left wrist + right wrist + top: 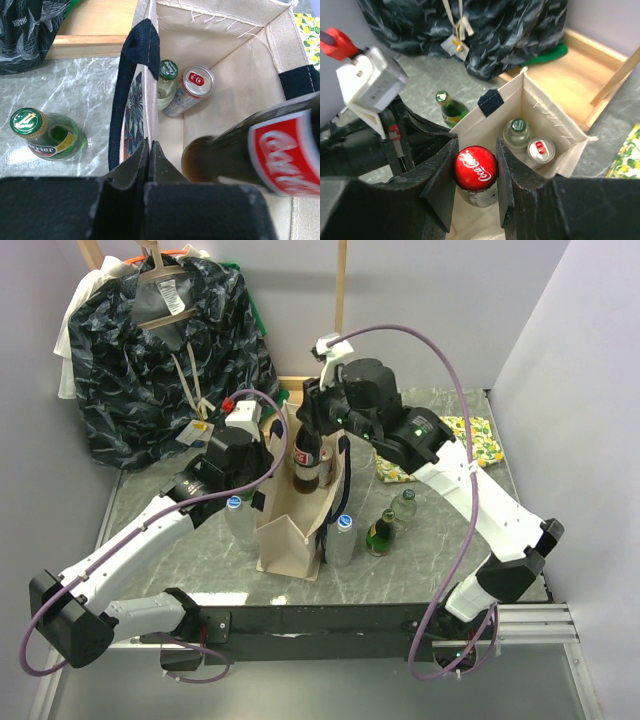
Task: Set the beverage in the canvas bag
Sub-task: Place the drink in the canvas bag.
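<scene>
The beverage, a dark cola bottle with a red cap, hangs upright in the open mouth of the beige canvas bag. My right gripper is shut on its cap from the side. My left gripper is shut on the bag's left wall at the rim, next to a black strap handle. The bottle's base floats above the bag's floor. At the bag's far end stand a green-capped bottle and a silver can.
Outside the bag stand two blue-capped clear bottles, a green bottle and a clear one. Another green bottle sits left of the bag. A dark blue garment hangs back left. A lemon-print cloth lies back right.
</scene>
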Controlling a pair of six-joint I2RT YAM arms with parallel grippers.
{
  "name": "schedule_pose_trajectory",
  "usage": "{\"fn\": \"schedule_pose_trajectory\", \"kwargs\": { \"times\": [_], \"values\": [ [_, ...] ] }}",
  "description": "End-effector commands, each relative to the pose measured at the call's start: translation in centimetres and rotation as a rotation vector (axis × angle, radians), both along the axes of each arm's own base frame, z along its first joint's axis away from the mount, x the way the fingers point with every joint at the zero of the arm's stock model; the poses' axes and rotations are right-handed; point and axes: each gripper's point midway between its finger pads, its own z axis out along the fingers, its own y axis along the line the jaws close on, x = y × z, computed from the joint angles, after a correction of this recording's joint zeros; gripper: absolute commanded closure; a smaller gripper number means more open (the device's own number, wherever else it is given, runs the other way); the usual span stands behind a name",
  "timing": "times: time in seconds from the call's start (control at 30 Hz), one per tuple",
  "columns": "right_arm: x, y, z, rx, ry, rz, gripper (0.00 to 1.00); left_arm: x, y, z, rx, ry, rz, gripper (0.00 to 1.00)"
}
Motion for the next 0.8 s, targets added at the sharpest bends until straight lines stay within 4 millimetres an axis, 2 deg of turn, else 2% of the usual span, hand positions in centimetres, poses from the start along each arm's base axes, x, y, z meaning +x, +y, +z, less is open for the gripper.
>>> {"fn": "schedule_pose_trajectory", "kwargs": {
  "times": [0.0,0.07,0.27,0.43,0.77],
  "values": [
    [0.4,1.3,7.0,0.23,-0.153,0.021,1.0,-0.1,0.6,1.7,-0.032,-0.035,0.029,0.99],
    [0.8,1.6,5.9,0.22,-0.138,0.015,1.0,-0.1,0.7,1.9,-0.034,-0.037,0.031,0.99],
    [1.4,2.9,4.1,0.22,-0.119,0.034,1.0,-0.4,1.1,2.1,-0.035,-0.038,0.043,0.99],
    [2.3,4.2,2.9,0.223,-0.11,0.045,1.0,-0.5,1.2,2.3,-0.037,-0.039,0.048,0.99],
    [4.8,5.2,1.5,0.212,-0.157,-0.017,1.0,-0.5,1.3,2.7,-0.03,-0.042,0.048,0.99]
  ]
}}
